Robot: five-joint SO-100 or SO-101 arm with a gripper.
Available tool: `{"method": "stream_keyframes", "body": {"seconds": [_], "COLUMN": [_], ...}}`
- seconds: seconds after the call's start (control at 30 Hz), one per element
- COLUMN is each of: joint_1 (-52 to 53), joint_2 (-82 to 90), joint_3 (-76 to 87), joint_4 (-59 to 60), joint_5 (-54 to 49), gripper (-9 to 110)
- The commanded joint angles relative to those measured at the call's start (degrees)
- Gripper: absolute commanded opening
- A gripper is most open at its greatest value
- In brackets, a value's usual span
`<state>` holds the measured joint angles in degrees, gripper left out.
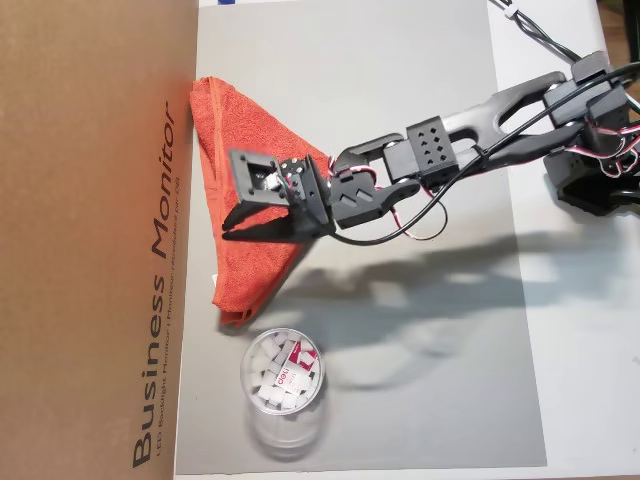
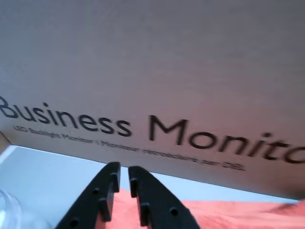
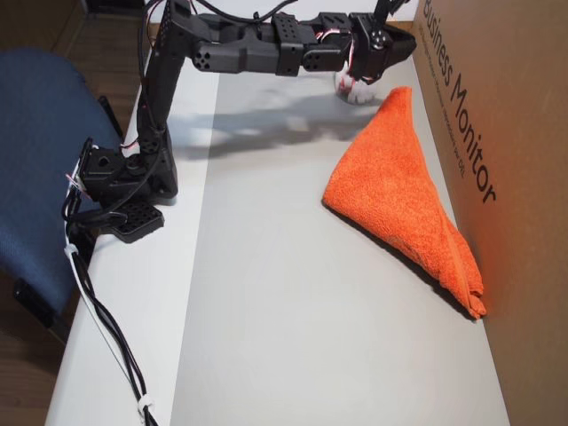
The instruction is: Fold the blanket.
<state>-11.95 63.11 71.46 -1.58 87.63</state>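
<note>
My gripper (image 2: 123,172) hangs with its two black fingers drawn nearly together, only a thin slit between them, and nothing caught in that slit as far as the wrist view shows, so I call it clenched on air. The blanket (image 1: 255,225) lies below and just behind my fingertips, already doubled into a triangle on the grey mat (image 1: 400,100), its long edge running along the cardboard box (image 1: 90,240) that stands straight ahead of me. In an overhead view the blanket (image 3: 404,191) looks flat and tidy, one point near the clear jar (image 1: 283,385), which sits to one side of my fingers, the other point far off along the box. If another fold is wanted, I judge the step in hand is to take a corner: I should spread the fingers before I descend, come down on a free corner rather than the thick folded middle, pinch both layers, lift only enough to clear the cloth beneath, and carry it across without nudging the jar or scraping the box. My arm (image 3: 257,49) reaches out nearly full length from its base (image 3: 124,182), held well above the mat and almost level, the wrist tipped so the fingers point toward the box.
</note>
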Motion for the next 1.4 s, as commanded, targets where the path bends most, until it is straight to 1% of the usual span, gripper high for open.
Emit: {"method": "stream_keyframes", "body": {"seconds": [0.0,0.2,0.5,0.73,1.0,1.37], "joint_1": [2.02,6.50,14.59,19.51,20.21,20.21], "joint_2": [8.96,19.42,34.72,45.35,54.05,60.47], "joint_3": [3.08,13.45,31.64,42.80,50.10,54.49], "joint_4": [-0.62,-0.62,-0.62,-0.18,0.09,0.26], "joint_5": [-2.90,-5.01,-5.01,-4.31,-4.22,-4.22], "gripper": [0,0,0,0,0,0]}}
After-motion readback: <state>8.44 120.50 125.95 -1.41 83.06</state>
